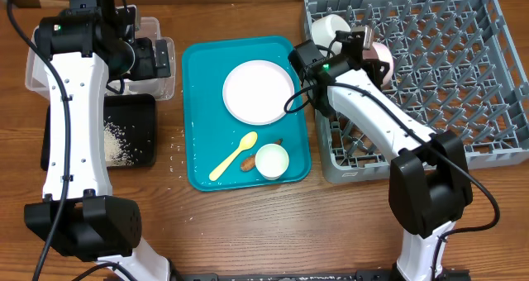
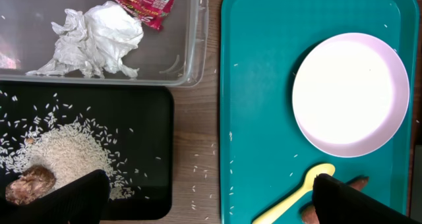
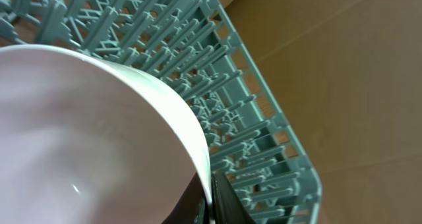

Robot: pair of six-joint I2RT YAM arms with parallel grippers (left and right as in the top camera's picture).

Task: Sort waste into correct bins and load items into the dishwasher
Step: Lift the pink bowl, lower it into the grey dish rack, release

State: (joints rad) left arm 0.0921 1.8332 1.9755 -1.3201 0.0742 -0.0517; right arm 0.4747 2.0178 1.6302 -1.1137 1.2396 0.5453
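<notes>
- Currently the right gripper (image 3: 211, 207) is pinching the thin rim of a small bowl (image 3: 86, 132), jaws pressed together on it. This is probably so the bowl hangs tilted, ready to slot between pegs.
- It is holding the bowl over the left end of the dish rack (image 1: 446, 83), just beside a white cup (image 1: 331, 26) sitting inside.
- The bowl is looking smooth, glossy, white with a pinkish tint, and empty.
- The left gripper (image 1: 155, 59) is hovering spread wide and empty above the clear tub (image 2: 188, 59) and black tray (image 2: 145, 138), which are keeping crumpled paper (image 2: 99, 36) apart from rice (image 2: 66, 155).
- A plate (image 1: 259, 91), spoon (image 1: 233, 155) and second bowl (image 1: 272, 160) are waiting on the teal tray (image 1: 198, 107).
</notes>
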